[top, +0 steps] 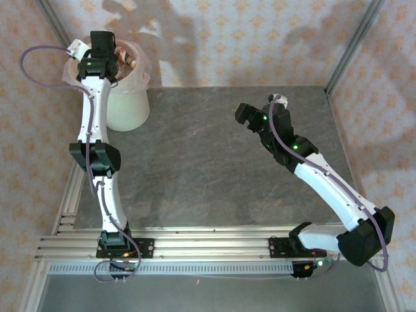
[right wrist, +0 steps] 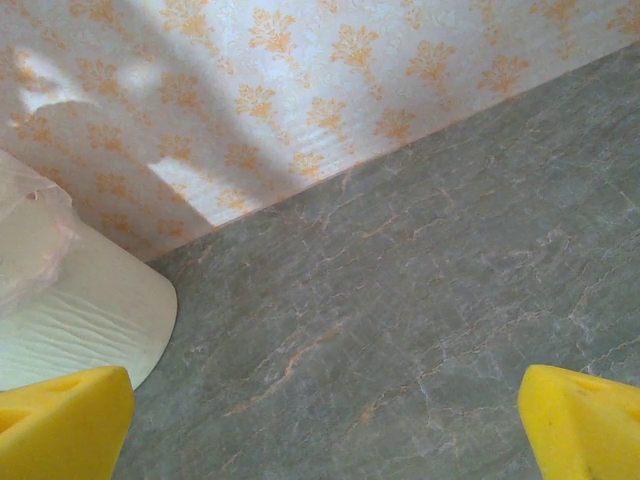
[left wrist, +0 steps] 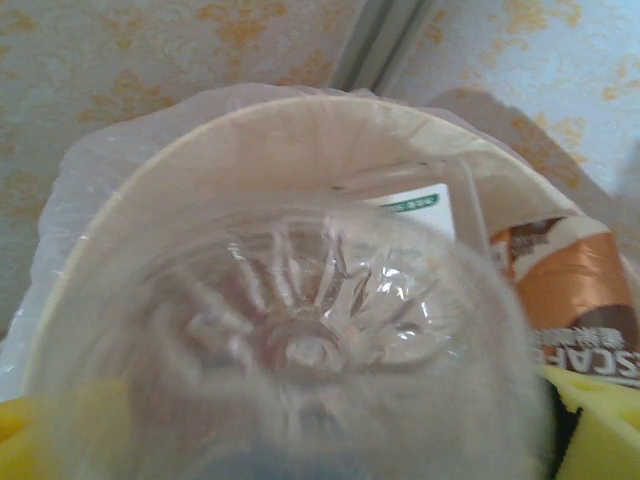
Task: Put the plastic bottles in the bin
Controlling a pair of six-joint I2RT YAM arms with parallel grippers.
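Plainly, the left pincer [left wrist: 305,450] stood wide over the bin [left wrist: 250,130], its yellow pads [left wrist: 600,430] at the lower corners of the left wrist view. The ribbed base of a clear bottle [left wrist: 310,340] lay between them; whether the pads touched it I could not tell. That bottle sat within the ring of the rim, above an orange-labelled bottle [left wrist: 570,290] and a white-labelled bottle [left wrist: 415,205] lying inside.

The risk, as I judged it, was twofold. The clear bottle might ride on those below and roll over the rim. Or the pale liner [left wrist: 60,230] might snag a pad as the arm lifted and tug the bin.

The top view gave what the wrist could not: the bin at the far left corner of the table [top: 214,162], the left arm stretched over it, and the right pincer [top: 246,116] well apart, jaws wide, above the grey table. The right wrist view added the bin's outer wall.
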